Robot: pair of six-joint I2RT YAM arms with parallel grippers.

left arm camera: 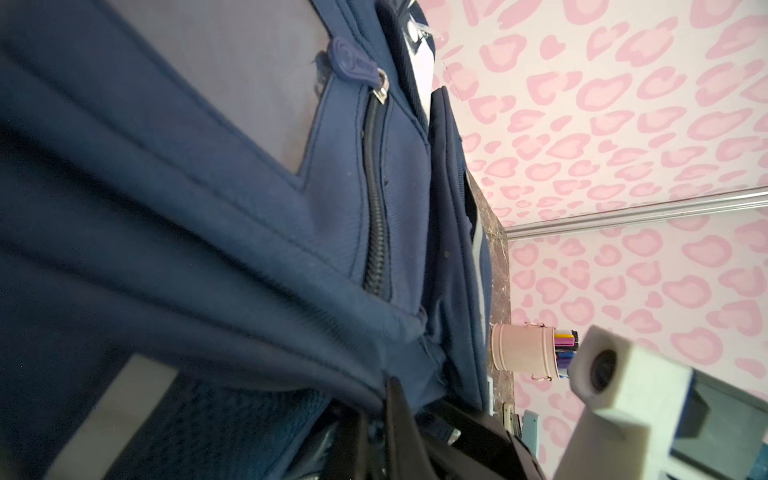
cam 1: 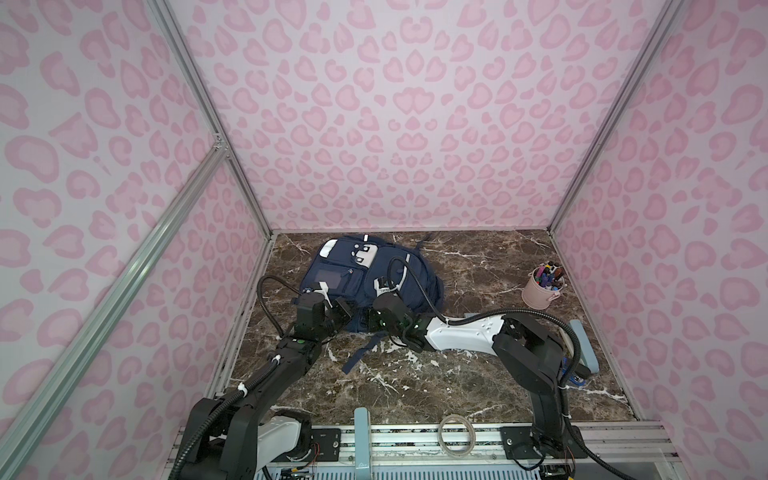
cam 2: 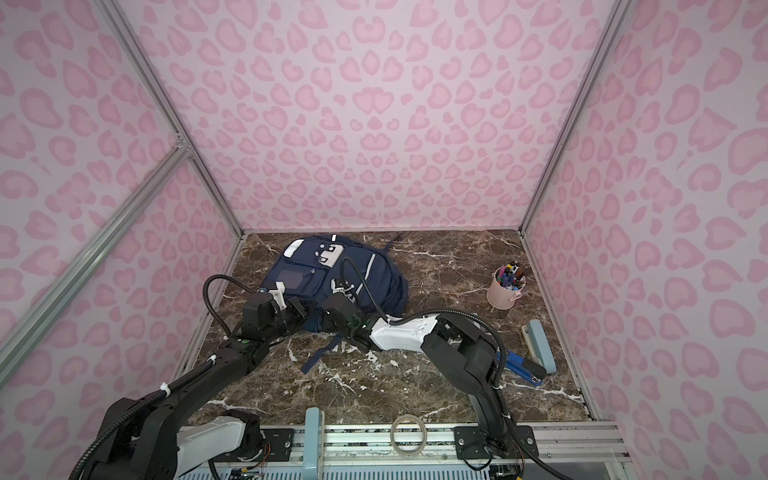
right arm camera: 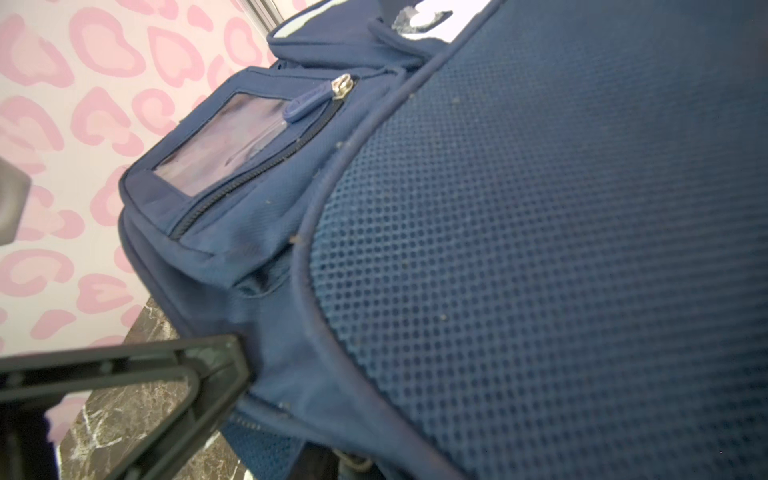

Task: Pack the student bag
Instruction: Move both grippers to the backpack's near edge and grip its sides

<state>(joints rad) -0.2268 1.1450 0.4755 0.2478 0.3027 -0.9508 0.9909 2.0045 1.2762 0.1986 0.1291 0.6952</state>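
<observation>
The student bag (cam 1: 361, 270) (cam 2: 328, 270), navy with white patches, lies flat at the back left of the marble table. My left gripper (cam 1: 345, 309) (cam 2: 300, 309) is at its near left edge. In the left wrist view its dark fingers (left arm camera: 395, 415) are shut on a fold of the bag's fabric (left arm camera: 208, 208). My right gripper (cam 1: 369, 322) (cam 2: 328, 322) reaches across to the bag's near edge. In the right wrist view one finger (right arm camera: 224, 365) presses against the bag's seam, and the mesh panel (right arm camera: 540, 249) hides the other finger.
A pink cup of pens (cam 1: 542, 291) (cam 2: 506, 291) stands at the right. A light-blue case (cam 1: 584, 345) (cam 2: 542, 347) and a blue stapler (cam 2: 519, 368) lie near the right wall. A tape roll (cam 1: 457, 434) rests on the front rail. A bag strap (cam 1: 357, 357) trails forward.
</observation>
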